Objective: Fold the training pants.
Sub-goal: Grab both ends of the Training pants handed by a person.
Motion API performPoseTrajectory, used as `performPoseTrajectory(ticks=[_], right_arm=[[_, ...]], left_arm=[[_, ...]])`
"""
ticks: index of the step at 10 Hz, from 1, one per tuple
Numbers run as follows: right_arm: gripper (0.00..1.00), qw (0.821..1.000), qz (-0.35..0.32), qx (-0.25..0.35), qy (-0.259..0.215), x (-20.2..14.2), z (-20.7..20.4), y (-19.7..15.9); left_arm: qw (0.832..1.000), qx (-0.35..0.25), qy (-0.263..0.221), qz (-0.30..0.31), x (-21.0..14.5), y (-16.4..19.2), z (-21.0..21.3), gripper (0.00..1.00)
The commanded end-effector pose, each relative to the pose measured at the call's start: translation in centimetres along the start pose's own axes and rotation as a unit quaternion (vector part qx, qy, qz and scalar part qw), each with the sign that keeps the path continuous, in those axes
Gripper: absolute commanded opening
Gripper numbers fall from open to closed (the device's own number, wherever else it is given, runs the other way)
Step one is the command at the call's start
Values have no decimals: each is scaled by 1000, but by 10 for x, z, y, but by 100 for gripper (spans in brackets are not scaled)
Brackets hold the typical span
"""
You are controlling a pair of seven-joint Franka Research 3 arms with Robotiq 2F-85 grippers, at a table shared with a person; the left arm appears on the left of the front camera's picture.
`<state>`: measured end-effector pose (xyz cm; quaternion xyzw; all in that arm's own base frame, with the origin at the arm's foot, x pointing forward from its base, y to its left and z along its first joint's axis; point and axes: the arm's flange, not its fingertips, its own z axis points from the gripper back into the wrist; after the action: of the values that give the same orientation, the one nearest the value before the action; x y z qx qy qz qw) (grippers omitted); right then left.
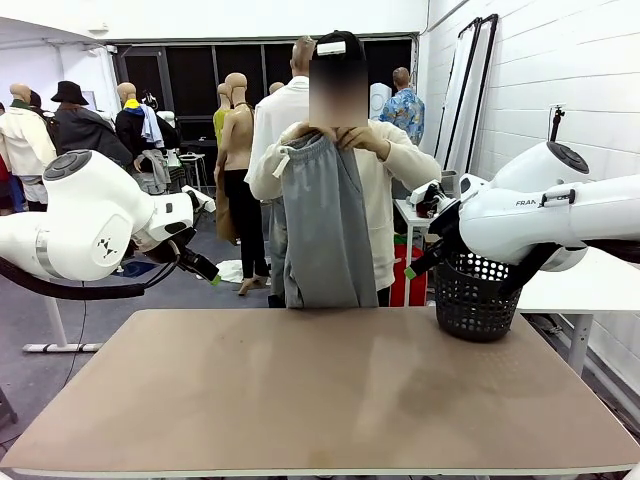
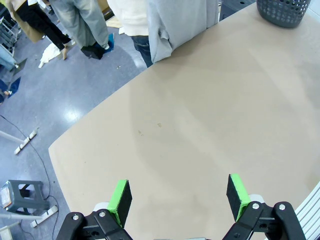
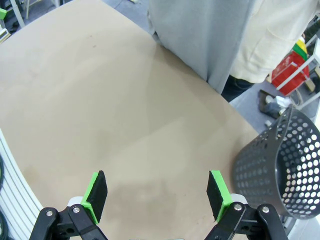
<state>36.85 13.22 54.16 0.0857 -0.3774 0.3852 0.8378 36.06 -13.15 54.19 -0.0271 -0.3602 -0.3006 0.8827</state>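
Left fingers and right fingers fully open, empty; grasp pants beyond them only once laid flat on surface.

The tabletop is a plain tan-brown surface with rounded corners, faintly scuffed and speckled in places. A black perforated basket stands upright on its far right corner, close to the edge.
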Motion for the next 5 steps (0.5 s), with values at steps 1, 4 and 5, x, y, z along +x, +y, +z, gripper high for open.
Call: performPoseTrajectory(ticks=[1, 4, 5], right_arm=[[100, 1000, 0, 2, 2, -1, -1, 0], [100, 1000, 0, 2, 2, -1, -1, 0], [100, 1000, 0, 2, 2, -1, -1, 0]], left_arm=[[1000, 4, 2, 1, 0, 1, 1, 100], [1000, 4, 2, 1, 0, 1, 1, 100], [1000, 4, 2, 1, 0, 1, 1, 100]])
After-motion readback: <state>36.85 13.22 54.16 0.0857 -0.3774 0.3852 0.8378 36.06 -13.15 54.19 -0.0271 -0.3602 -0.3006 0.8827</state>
